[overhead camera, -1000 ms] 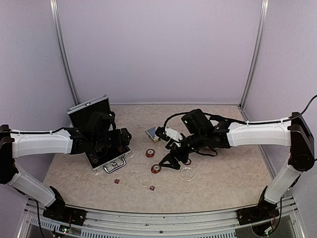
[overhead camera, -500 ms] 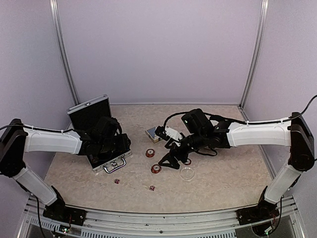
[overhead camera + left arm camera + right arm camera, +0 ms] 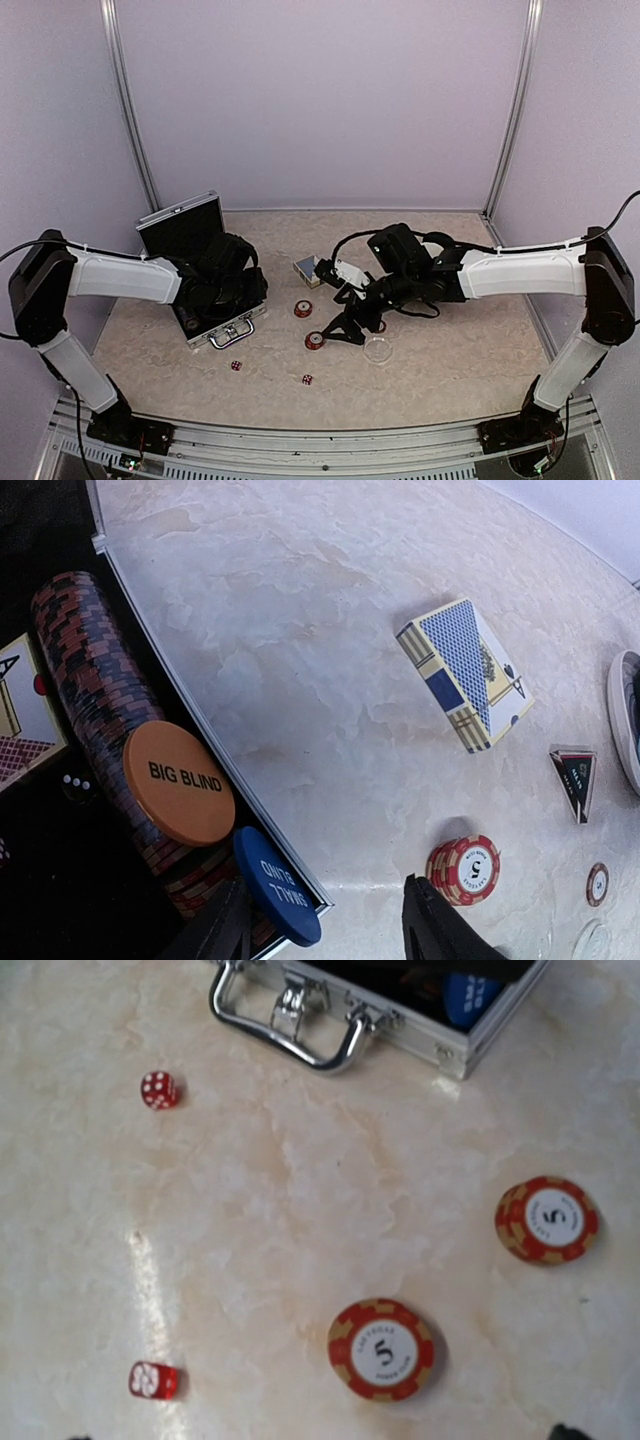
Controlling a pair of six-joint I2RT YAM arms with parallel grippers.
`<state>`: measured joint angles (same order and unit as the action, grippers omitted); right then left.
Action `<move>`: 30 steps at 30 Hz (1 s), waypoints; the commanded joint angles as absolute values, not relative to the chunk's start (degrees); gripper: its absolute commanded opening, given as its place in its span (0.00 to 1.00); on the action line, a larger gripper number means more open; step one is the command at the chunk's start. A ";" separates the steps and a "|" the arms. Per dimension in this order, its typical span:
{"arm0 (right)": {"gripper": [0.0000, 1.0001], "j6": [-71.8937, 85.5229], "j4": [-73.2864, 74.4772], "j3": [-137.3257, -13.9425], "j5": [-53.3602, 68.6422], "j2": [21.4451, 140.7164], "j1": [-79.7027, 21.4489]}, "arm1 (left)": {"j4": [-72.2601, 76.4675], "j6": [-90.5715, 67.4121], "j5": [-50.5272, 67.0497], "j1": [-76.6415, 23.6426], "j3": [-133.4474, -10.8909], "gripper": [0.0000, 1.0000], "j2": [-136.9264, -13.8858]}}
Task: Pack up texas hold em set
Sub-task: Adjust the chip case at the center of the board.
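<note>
left fingers [image 3: 425, 925]: part-spread, nothing pinched; sat over the case's front corner
briefcase [image 3: 215, 330]: open at left of the tabletop [image 3: 450, 370], lid up
inside case: chip row [image 3: 90, 680], BIG BLIND disc [image 3: 178, 782], SMALL BLIND disc [image 3: 277, 885]
dice: two loose in front of the case [image 3: 236, 365] [image 3: 307, 379]
chip stacks: two loose, far one [image 3: 303, 309], near one [image 3: 315, 341]
card box [image 3: 307, 270]: loose behind the chips
black marker [image 3: 575, 780]: loose, right of the card box
right fingers [image 3: 345, 325]: spread wide, empty, above the near stack
clear disc [image 3: 378, 348]: just right of that stack
step: likely collecting loose pieces, several not yet packed
next: probably left fingers lowered at the case's front corner, then closed
</note>
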<state>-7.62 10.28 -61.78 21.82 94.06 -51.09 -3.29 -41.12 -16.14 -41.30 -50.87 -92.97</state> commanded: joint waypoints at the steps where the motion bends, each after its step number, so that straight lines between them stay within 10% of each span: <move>1: 0.99 -8.26 8.79 -60.34 22.50 91.67 -50.37 | -4.92 -41.41 -17.66 -41.66 -52.86 0.51 -94.10; 30: 0.99 -8.44 8.00 -59.21 24.26 91.03 -50.10 | -8.47 -41.49 -19.83 -41.92 -55.19 0.30 -96.80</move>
